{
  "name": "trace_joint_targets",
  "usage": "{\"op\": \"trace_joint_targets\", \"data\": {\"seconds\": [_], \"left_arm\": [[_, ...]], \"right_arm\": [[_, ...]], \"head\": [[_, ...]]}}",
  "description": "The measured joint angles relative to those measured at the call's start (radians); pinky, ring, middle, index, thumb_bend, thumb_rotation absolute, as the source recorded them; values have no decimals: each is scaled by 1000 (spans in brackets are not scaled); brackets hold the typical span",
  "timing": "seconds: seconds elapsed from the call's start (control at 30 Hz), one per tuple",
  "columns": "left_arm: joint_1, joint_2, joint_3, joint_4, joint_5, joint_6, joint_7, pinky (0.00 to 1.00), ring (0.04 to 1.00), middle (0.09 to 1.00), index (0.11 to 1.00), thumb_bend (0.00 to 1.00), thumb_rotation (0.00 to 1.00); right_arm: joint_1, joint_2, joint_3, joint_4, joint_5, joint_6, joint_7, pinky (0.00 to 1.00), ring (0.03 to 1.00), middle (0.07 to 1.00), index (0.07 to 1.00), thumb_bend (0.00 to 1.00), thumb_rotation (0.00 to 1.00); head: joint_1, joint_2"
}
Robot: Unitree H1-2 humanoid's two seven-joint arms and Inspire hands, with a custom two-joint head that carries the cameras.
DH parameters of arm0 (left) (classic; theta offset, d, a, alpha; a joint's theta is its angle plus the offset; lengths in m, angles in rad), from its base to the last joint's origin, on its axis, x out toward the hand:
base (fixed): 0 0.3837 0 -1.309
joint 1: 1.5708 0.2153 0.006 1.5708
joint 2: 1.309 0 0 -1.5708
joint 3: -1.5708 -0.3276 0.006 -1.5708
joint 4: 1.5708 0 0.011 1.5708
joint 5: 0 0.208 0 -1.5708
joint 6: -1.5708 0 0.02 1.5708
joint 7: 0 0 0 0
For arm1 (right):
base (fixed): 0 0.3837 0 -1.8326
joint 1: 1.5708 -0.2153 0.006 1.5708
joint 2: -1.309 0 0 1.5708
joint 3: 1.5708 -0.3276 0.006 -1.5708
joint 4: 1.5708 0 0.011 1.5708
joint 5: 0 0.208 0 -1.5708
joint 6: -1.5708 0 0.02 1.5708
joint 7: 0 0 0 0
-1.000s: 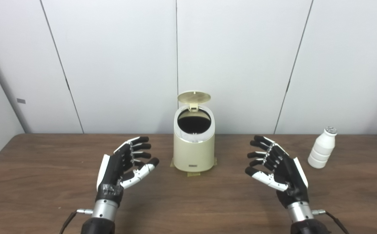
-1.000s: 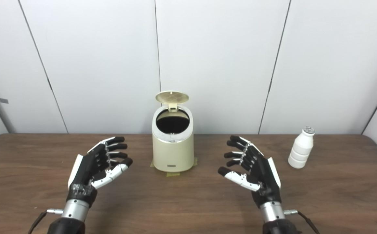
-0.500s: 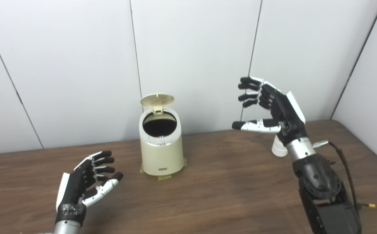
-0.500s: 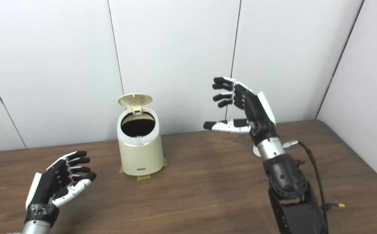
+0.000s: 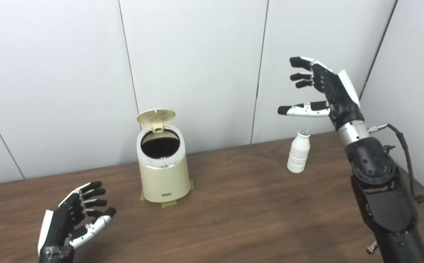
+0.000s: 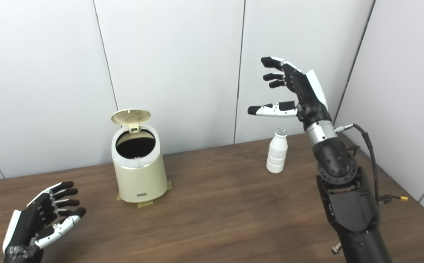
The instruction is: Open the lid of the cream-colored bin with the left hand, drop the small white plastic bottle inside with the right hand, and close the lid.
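While right robot hand [image 5: 328, 91] hangs spread, empty, ribbed white bottle [image 5: 299, 156] stands below; cylindrical cream bin [image 5: 163, 164] lid [image 5: 156, 116] up; left robot hand [image 5: 69, 226] spread, empty.

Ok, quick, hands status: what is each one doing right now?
Left hand: open, empty, low over the table.
Right hand: open, empty, raised above the bottle.

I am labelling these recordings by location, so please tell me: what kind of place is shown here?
Probably a robot test room or lab, not a home. Plain white wall panels enclose a bare wooden table, the cream-colored bin sits on tape marks, and exposed cables run along the right arm.
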Motion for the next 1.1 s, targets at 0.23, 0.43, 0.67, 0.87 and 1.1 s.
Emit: {"op": "trace_joint_targets", "data": {"seconds": [0.23, 0.43, 0.67, 0.87, 1.1], "left_arm": [[0, 0, 3, -3, 0, 3, 0, 528, 644, 731, 763, 564, 0], [0, 1, 3, -6, 0, 3, -1, 531, 648, 734, 765, 558, 0], [0, 3, 3, -6, 0, 6, -2, 533, 645, 732, 763, 559, 0], [0, 6, 3, -7, 0, 9, -7, 529, 647, 731, 761, 564, 0], [0, 9, 3, -7, -2, 10, -22, 533, 649, 736, 762, 564, 0]], "right_arm": [[5, -38, -4, 123, 11, 4, 15, 703, 818, 878, 862, 872, 271], [25, -65, -1, 185, 38, 15, 64, 816, 877, 924, 912, 929, 319], [53, -58, 2, 213, 80, 63, 86, 827, 911, 955, 947, 877, 214], [69, -50, 12, 220, 100, 82, 87, 806, 902, 958, 959, 805, 170], [103, -45, 40, 258, 68, 88, 81, 823, 897, 958, 961, 754, 129]], "head": [[-6, -3], [-11, -3], [-14, 0], [-17, 3], [-20, 6]]}}
